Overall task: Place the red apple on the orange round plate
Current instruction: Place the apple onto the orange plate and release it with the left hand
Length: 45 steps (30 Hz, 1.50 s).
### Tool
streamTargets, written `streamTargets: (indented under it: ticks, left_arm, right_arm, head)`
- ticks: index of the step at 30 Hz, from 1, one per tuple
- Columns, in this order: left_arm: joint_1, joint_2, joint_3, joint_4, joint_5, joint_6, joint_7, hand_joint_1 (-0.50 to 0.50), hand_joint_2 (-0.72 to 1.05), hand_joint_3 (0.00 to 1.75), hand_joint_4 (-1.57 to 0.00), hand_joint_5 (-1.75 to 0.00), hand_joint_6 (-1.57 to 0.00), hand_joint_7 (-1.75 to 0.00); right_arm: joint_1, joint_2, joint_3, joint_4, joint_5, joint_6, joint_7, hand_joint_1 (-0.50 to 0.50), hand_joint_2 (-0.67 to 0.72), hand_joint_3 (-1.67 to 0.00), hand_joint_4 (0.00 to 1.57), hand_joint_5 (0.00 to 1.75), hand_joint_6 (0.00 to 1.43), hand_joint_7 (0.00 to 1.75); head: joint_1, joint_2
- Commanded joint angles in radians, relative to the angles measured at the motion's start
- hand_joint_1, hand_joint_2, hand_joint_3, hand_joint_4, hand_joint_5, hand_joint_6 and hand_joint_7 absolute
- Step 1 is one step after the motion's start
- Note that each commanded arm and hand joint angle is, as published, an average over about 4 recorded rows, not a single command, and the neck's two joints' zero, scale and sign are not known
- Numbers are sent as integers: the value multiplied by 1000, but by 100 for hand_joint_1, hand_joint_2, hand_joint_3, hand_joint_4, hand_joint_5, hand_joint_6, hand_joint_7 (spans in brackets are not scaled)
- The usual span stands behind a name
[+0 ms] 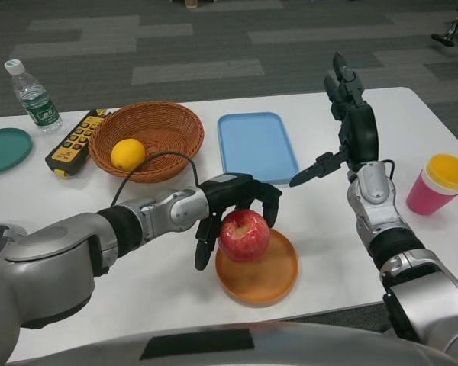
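Note:
The red apple [245, 235] is at the far left part of the orange round plate [267, 274], near the table's front edge. My left hand [233, 204] reaches in from the left and grips the apple from above and behind, with fingers curled down on both of its sides. Whether the apple's base rests on the plate I cannot tell. My right hand [349, 126] is raised above the table to the right of the plate, fingers spread and pointing up, holding nothing.
A blue tray [256, 145] lies behind the plate. A wicker basket [168, 126] holding a lemon [127, 154] stands at the back left, beside a yellow remote [76, 141], a water bottle [32, 95] and a green plate [1, 149]. Stacked pink and yellow cups [440, 183] stand at the right.

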Motion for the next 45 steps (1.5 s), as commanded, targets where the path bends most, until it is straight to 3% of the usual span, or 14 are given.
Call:
streamTargets:
  ticks: [1,11,21,32,36,41,45]
  left_arm:
    - [3,-2,-15,20,1,5,11,50,-72,9,-153,-175,-141,-161]
    - [7,-24,-51,45,-18,46,7,50,-72,9,-151,-175,-141,-157]
    - [7,-40,-61,48,-46,129,-65,50,-68,9,-146,-175,-134,-154]
    - [7,-49,-80,60,-66,154,-112,50,-72,7,-142,-175,-136,-168]
    - [7,-49,-84,61,-77,160,-116,50,-64,0,-142,-175,-135,-168]
    - [8,-50,-85,65,-78,155,-116,50,-64,7,-135,-175,-131,-168]
    - [8,-52,-85,68,-77,145,-116,50,-64,9,-114,-175,-119,-161]
  right_arm:
    - [-2,-17,6,-6,4,-7,-8,-47,28,0,0,0,0,0]
    - [-2,-29,38,-6,20,-8,-8,-46,28,0,0,0,0,0]
    - [11,-35,42,-9,27,-11,-8,-46,28,0,0,0,0,0]
    - [11,-36,49,-4,29,-11,-8,-46,28,0,0,0,0,0]
    - [11,-35,51,-1,29,-11,-8,-46,30,0,0,0,0,0]
    - [11,-35,53,1,29,-11,-8,-46,31,0,0,0,0,0]
    - [11,-37,52,0,30,-11,-8,-46,34,0,0,0,0,0]
  head:
    - [1,-3]
    - [-11,-32]
    - [-18,-39]
    - [-8,-40]
    - [-6,-37]
    - [-7,-32]
    - [-10,-33]
